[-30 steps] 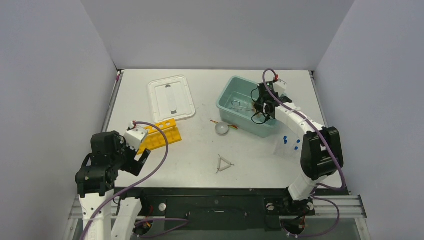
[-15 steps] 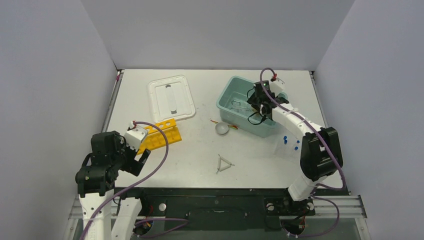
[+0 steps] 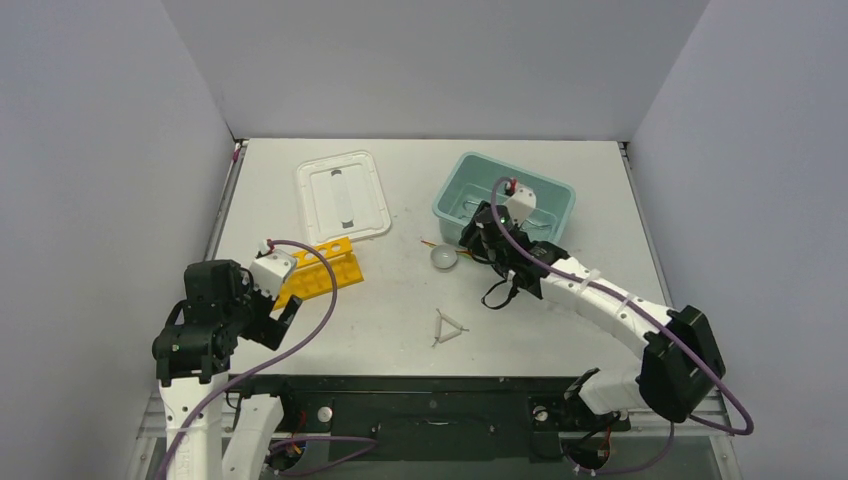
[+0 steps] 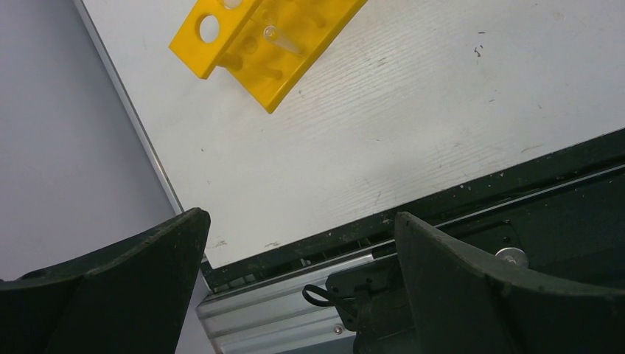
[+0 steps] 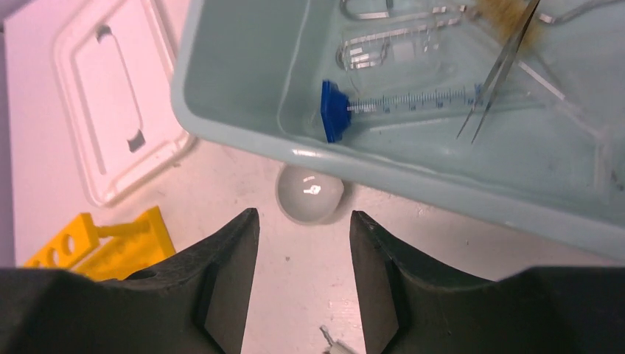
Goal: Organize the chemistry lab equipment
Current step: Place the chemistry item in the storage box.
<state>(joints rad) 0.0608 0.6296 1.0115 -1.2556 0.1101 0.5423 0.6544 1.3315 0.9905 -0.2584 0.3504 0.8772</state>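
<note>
Right pincer point(image 5: 304, 219) (spread, empty) sees a blue-capped vial point(image 5: 402, 103) in the tub point(image 5: 236, 88), unclear from above.

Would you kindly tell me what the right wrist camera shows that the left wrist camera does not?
Only the right wrist view shows the teal tub holding a blue-capped tube and tweezers, the round dish just outside its wall, and the white lid. Only the left wrist view shows the black rail at the near edge. Both show the yellow rack and the white table.
</note>
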